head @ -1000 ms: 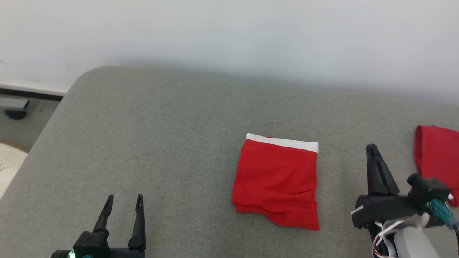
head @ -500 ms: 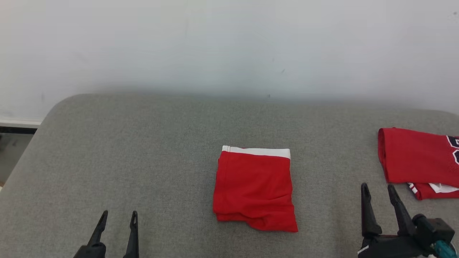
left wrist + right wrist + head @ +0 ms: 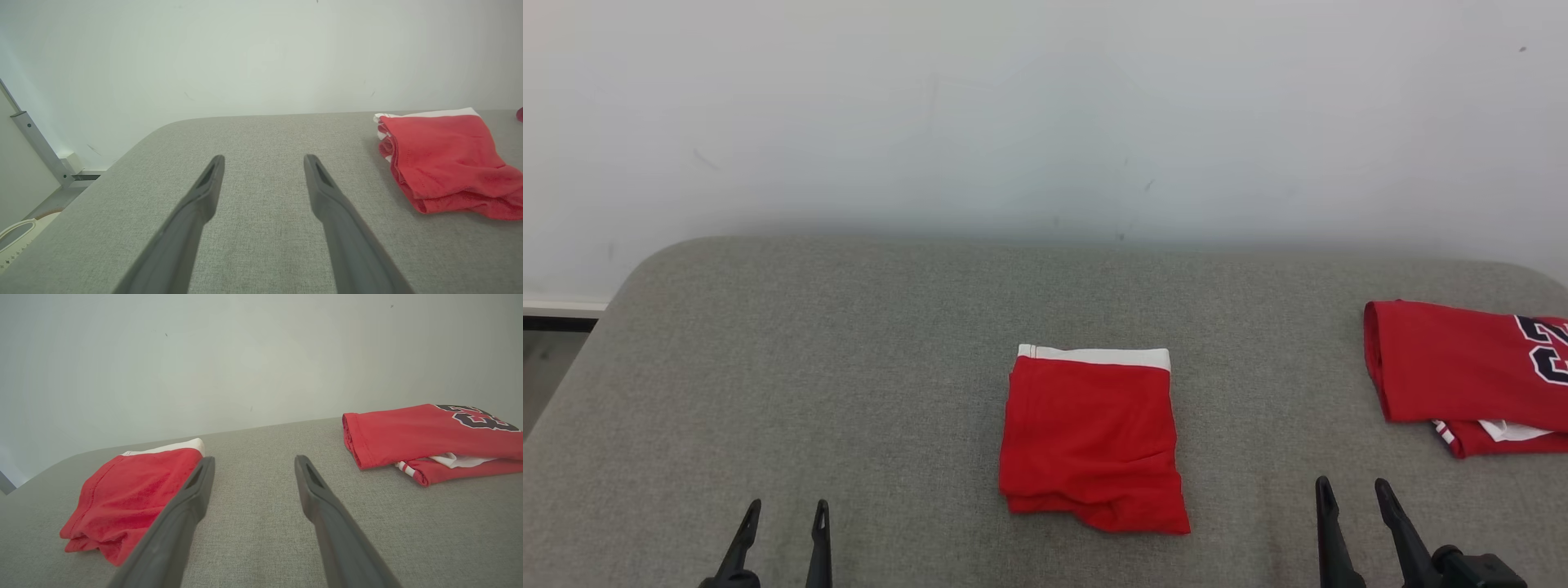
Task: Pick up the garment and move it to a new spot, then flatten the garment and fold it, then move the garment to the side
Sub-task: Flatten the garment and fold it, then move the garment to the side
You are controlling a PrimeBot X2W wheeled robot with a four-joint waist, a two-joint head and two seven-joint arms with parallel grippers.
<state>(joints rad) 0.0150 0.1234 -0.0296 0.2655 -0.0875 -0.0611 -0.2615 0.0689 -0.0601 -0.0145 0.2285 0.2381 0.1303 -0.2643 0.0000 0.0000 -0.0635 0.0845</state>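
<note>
A folded red garment (image 3: 1092,441) with a white waistband lies flat near the middle of the grey padded surface (image 3: 849,367). It also shows at the right of the left wrist view (image 3: 441,159) and at the left of the right wrist view (image 3: 130,494). My left gripper (image 3: 783,510) stands open at the lower left, well clear of the garment, with nothing between its fingers (image 3: 204,192). My right gripper (image 3: 1352,492) is open at the lower right, to the right of the garment, and holds nothing; its fingers (image 3: 314,490) hover over bare fabric.
A second folded red jersey (image 3: 1462,367) with dark numerals lies at the right edge of the surface, also in the right wrist view (image 3: 425,437). A pale wall (image 3: 1045,122) rises behind. The surface's rounded left corner drops to the floor (image 3: 547,359).
The camera has tilted and turned, shifting the whole picture. My right gripper, shut a second ago beside the garment, has opened and drawn back to the lower right. The garment lies still.
</note>
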